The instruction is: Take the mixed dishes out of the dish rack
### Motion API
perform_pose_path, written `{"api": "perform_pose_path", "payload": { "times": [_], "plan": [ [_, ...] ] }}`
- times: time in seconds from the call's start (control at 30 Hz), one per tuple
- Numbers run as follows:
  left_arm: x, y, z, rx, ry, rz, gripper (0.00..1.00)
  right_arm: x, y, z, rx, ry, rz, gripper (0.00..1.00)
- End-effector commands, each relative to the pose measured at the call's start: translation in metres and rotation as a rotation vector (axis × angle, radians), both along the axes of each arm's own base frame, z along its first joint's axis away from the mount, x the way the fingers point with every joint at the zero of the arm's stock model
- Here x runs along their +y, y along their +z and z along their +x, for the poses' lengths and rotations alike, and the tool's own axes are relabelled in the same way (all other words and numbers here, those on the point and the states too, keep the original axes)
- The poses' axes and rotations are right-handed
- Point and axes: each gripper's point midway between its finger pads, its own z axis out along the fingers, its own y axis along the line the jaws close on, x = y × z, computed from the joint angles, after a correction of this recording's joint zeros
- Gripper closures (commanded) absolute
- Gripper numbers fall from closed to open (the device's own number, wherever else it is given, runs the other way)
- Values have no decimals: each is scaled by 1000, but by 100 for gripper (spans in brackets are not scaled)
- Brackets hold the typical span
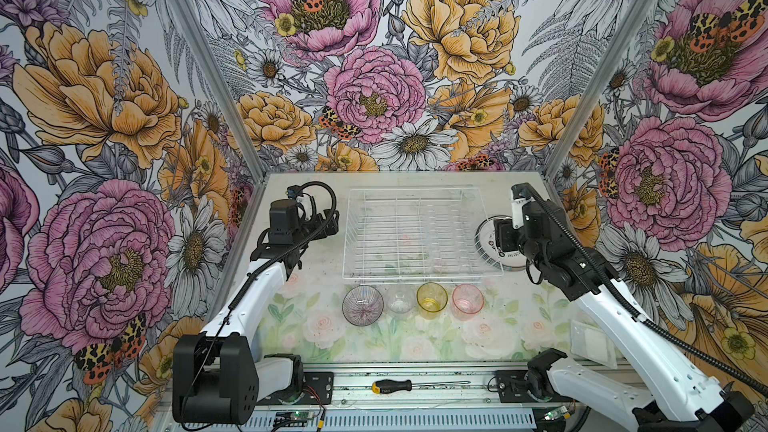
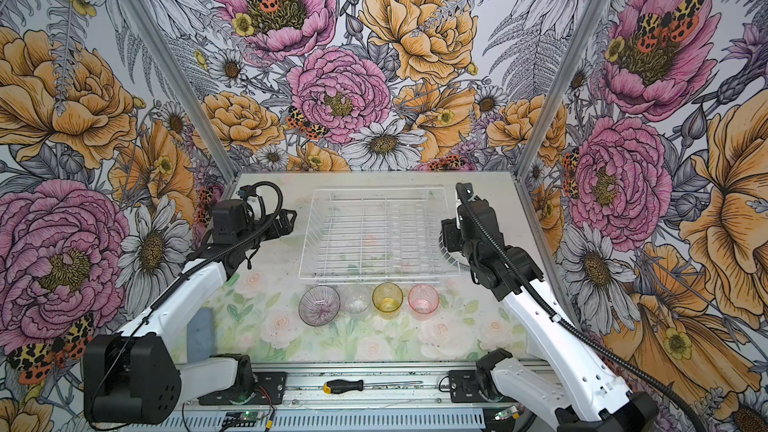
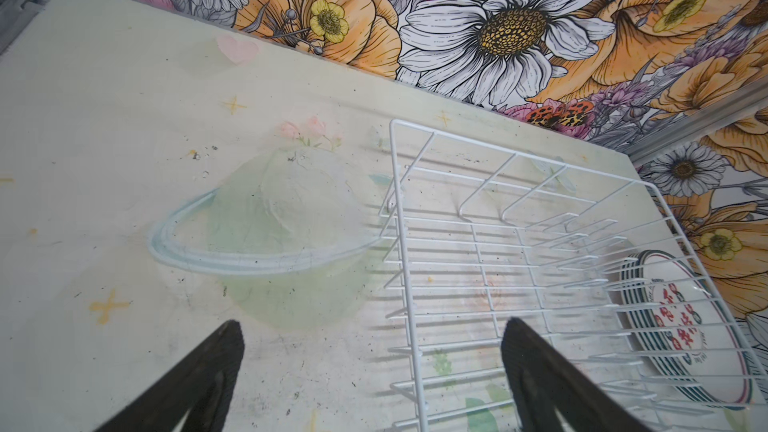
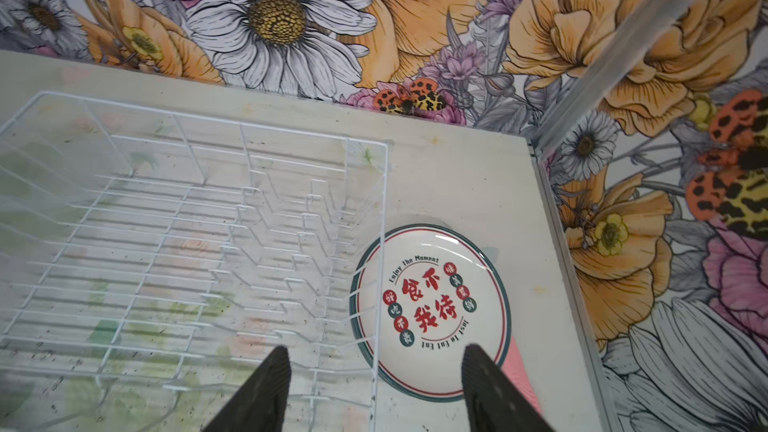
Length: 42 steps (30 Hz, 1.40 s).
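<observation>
one screwdriver (image 1: 392,386), handle marked "neo", lies on the front rail. on the table (image 1: 415,342) stand one ribbed bowl (image 1: 362,306) and three glasses, clear tumbler (image 1: 401,302), amber tumbler (image 1: 432,297) and pink tumbler (image 1: 468,300), in a row at 6 o'clock of the one dish rack (image 1: 422,277). stacked plates (image 4: 432,313), count unclear, lie at its 3 o'clock; the top one reads "enjoy the moment" and "just to eat eat". left gripper (image 3: 374,324) and right gripper (image 4: 376,350) both gape apart, holding nothing.

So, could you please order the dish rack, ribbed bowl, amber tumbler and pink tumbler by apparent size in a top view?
1. dish rack, by far the largest
2. ribbed bowl
3. amber tumbler and pink tumbler: they look about equal, so I would not rank them.
</observation>
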Motion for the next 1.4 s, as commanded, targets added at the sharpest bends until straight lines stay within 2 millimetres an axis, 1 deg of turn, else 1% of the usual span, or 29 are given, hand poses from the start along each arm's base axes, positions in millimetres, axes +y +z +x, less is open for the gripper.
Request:
{"api": "perform_pose_path", "payload": {
  "times": [0.0, 0.1, 0.17, 0.23, 0.33, 0.43, 0.53, 0.63, 0.67, 0.77, 0.87, 0.9, 0.93, 1.0, 1.17, 1.37],
  "plan": [
    [20, 22, 11, -138, 82, 64, 1, -11, -13, 9, -5, -66, 115, 32],
    [34, 20, 8, -173, 139, 118, 1, -29, -26, 13, -15, -125, 136, 32],
    [44, 18, 3, -207, 181, 141, 1, -40, -30, 13, -36, -161, 149, 32],
    [48, 17, -2, -267, 187, 178, 1, -54, -35, 13, -53, -203, 158, 32],
    [52, 1, -9, -311, 198, 211, 1, -73, -44, 12, -62, -263, 174, 32],
    [59, -16, -11, -325, 223, 245, 1, -86, -55, 14, -71, -300, 199, 32],
    [64, -32, -10, -317, 234, 282, 1, -94, -64, 18, -93, -329, 207, 31],
    [65, -44, -7, -339, 233, 313, 1, -100, -71, 22, -113, -353, 190, 32],
    [65, -44, -4, -350, 230, 321, 1, -102, -73, 23, -120, -360, 184, 32],
    [56, -49, 5, -329, 165, 344, 1, -108, -80, 25, -133, -386, 166, 32],
    [44, -64, 8, -359, 88, 357, 1, -113, -87, 26, -148, -412, 152, 32],
    [42, -71, 8, -369, 82, 356, 1, -115, -89, 26, -156, -421, 147, 32],
    [45, -68, 8, -403, 102, 350, 1, -116, -91, 25, -167, -426, 144, 32],
    [53, -69, 4, -381, 141, 339, 1, -119, -94, 24, -192, -436, 140, 32],
    [46, -69, 8, -388, 93, 337, 1, -125, -99, 24, -278, -454, 124, 31],
    [46, -70, 9, -383, 90, 338, 1, -136, -108, 27, -376, -498, 87, 31]
  ]
}}
